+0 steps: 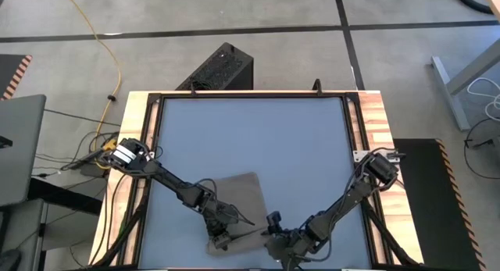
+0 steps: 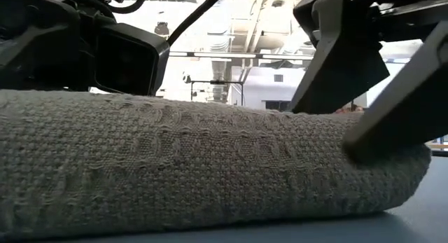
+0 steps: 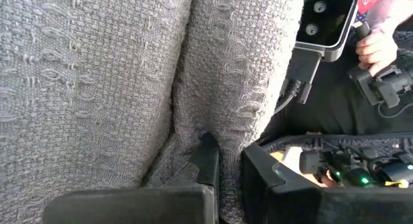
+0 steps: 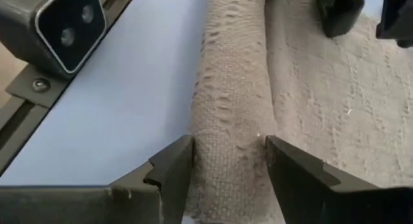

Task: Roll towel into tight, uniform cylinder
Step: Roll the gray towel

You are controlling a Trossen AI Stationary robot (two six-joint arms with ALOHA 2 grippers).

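Observation:
The taupe towel (image 1: 238,197) lies near the table's near edge. Its near part is rolled into a cylinder (image 2: 210,166), and the unrolled part (image 4: 329,101) lies flat on the blue-grey tabletop beyond it. My left gripper (image 1: 223,238) is shut on the roll toward its left end. My right gripper (image 1: 272,238) is part open around the roll at its right end. The white tag does not show. My left gripper (image 3: 232,159) pinches a thin fold of the roll (image 3: 239,88). One finger (image 3: 206,159) presses into the roll, and the other (image 3: 264,172) is on the roll's near side. The roll rests on the table. My right gripper (image 4: 229,156) has the roll's right end (image 4: 229,140) between its two fingers, one on each side and across the roll. In the low view a finger (image 2: 392,124) dents the roll's end. The roll lies on the table and the flat cloth.
The low camera (image 4: 58,30) sits on the table's near frame, close to the roll. Bare tabletop (image 1: 250,138) stretches to the far edge. A person's hand (image 3: 374,46) shows beyond the table's edge. A black box (image 1: 223,68) stands on the floor behind the table.

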